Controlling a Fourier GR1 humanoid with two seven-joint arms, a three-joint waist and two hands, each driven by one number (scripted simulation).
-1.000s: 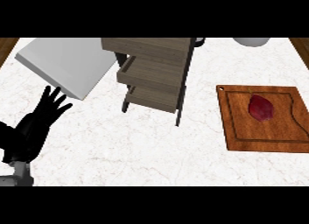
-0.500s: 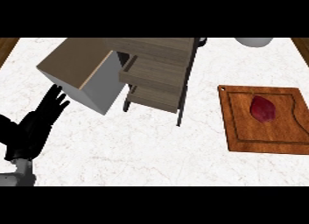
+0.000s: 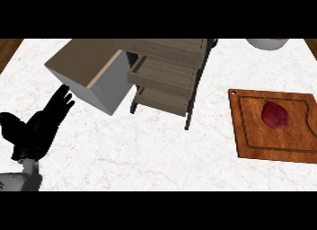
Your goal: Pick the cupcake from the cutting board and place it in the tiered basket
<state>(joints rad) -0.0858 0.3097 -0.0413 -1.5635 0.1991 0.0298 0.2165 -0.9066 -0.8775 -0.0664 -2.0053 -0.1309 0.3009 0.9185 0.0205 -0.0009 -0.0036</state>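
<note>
Nearest, at the lower left: the left hand [image 3: 36, 130], black, on a grey forearm rising from the bottom edge, fingers straight and spread, thumb out to the left, holding nothing, fingertips pointing up toward the box. No sign of the right hand anywhere.

Under everything, a white marbled counter [image 3: 141, 157], with strips of brown wood showing at the far left and far right corners.

At the right, a brown wooden cutting board [image 3: 253, 143] lying flat, a groove running round its face and a small hole at its upper left corner. On it, toward the upper middle, the cupcake [image 3: 275, 115], seen as a dark red, roughly oval shape, resting untouched and well apart from the hand.

Further back, left of centre, a box [image 3: 94, 74] with a tan top and pale grey sides, tilted at an angle, just beyond the fingertips.

Just beside it to the right, the tiered basket [image 3: 167, 74]: stepped wooden shelves in a dark frame, 3 levels visible, thin black legs reaching down to the counter.

Farthest, at the top right edge, part of a pale bowl [image 3: 266, 43], cut off by the frame.
</note>
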